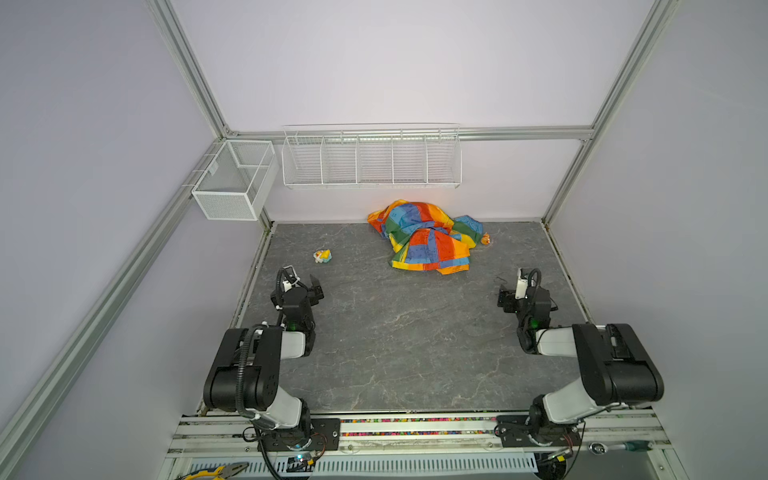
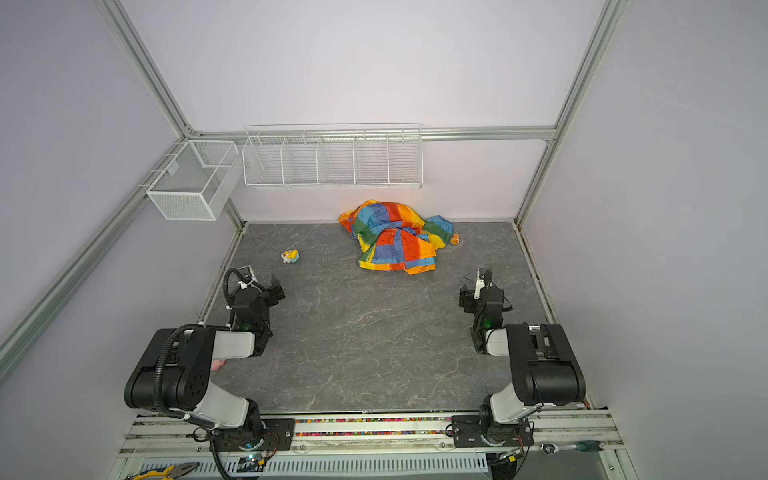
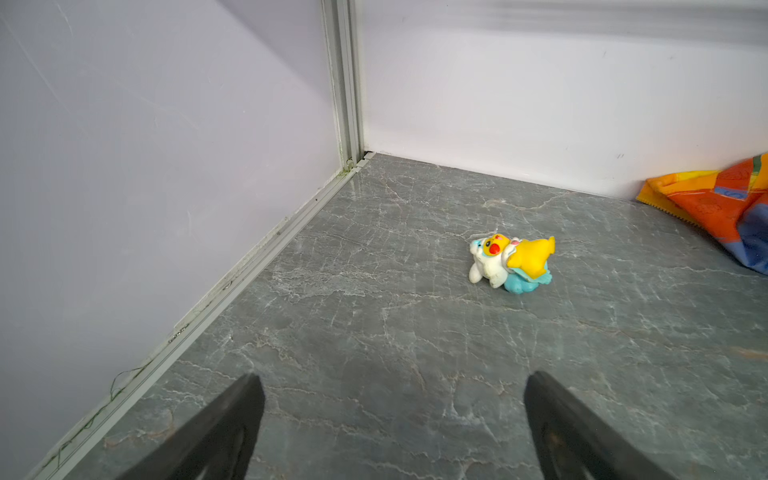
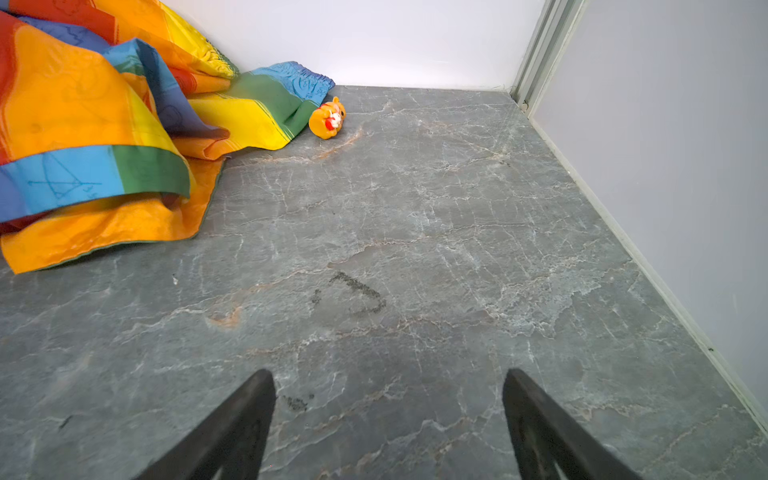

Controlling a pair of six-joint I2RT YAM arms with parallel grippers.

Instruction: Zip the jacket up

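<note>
The jacket (image 1: pixel 424 237) (image 2: pixel 395 239), a crumpled heap of rainbow-striped cloth, lies at the back of the grey table against the rear wall. Its zipper cannot be made out among the folds. My left gripper (image 1: pixel 316 286) (image 2: pixel 276 286) hovers at the left side of the table, well short of the jacket, open with nothing between its fingers (image 3: pixel 392 378). One corner of the jacket (image 3: pixel 723 203) shows at the edge of the left wrist view. My right gripper (image 1: pixel 506 296) (image 2: pixel 467 296) stands open and empty (image 4: pixel 388 374) at the right side, with the jacket (image 4: pixel 83 124) ahead of it and off to one side.
A yellow, white and blue toy figure (image 1: pixel 322 256) (image 3: pixel 511 264) lies ahead of the left gripper. A small orange toy (image 1: pixel 485 238) (image 4: pixel 327 118) rests against the jacket's right edge. A wire shelf (image 1: pixel 371 160) and a mesh basket (image 1: pixel 232 178) hang on the walls above the table.
</note>
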